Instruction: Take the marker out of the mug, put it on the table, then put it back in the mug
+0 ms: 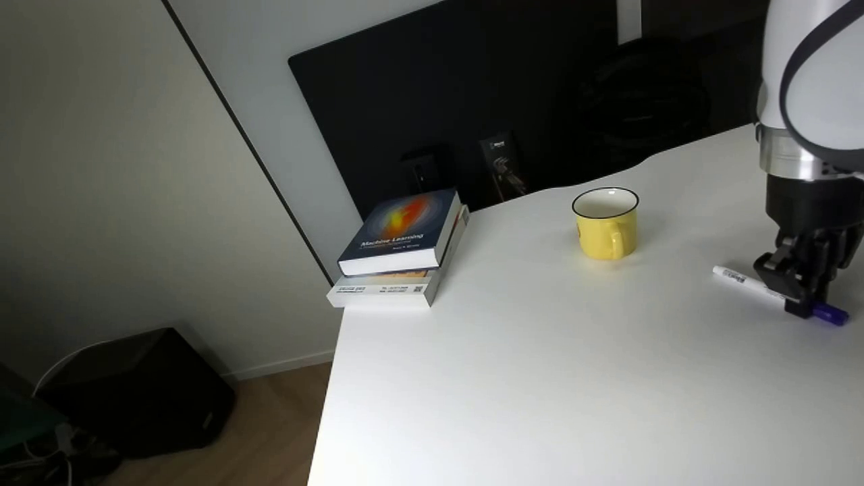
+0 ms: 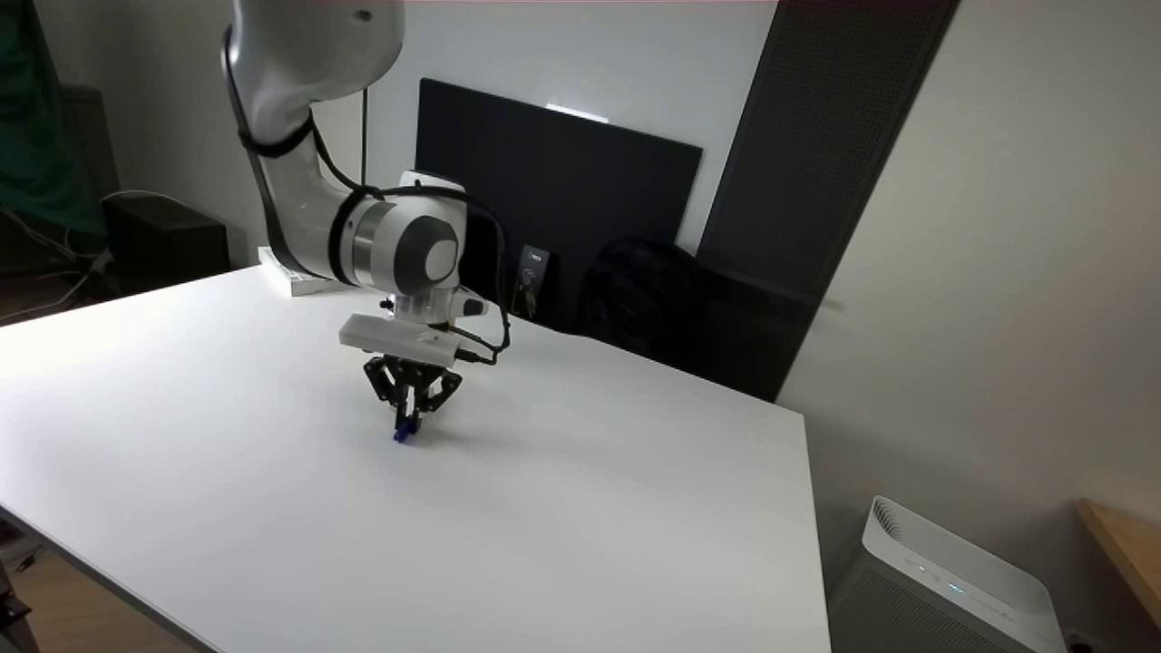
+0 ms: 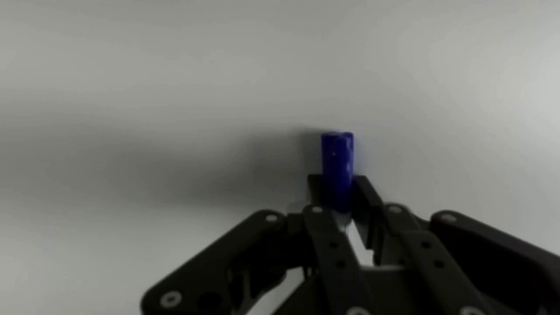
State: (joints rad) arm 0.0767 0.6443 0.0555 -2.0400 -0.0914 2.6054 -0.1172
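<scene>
The white marker [image 1: 742,280] with its blue-purple cap [image 3: 337,162] lies flat, or nearly so, at the surface of the white table [image 1: 540,378]. Around the cap end, my gripper [image 3: 337,192] is shut, one finger against each side of it. Part of the white barrel passes behind the fingers in an exterior view. The yellow mug [image 1: 607,229] stands upright on the table, apart from the marker, its handle towards the camera. No marker shows above its rim. From the opposite angle, the gripper [image 2: 407,424] points straight down and the arm mostly hides the mug.
Two stacked books [image 1: 398,233] sit at the table's corner. Behind the back edge are a black panel [image 1: 459,88] and a small dark packet [image 1: 501,158]. A white boxy appliance [image 2: 952,580] stands beyond the table's side.
</scene>
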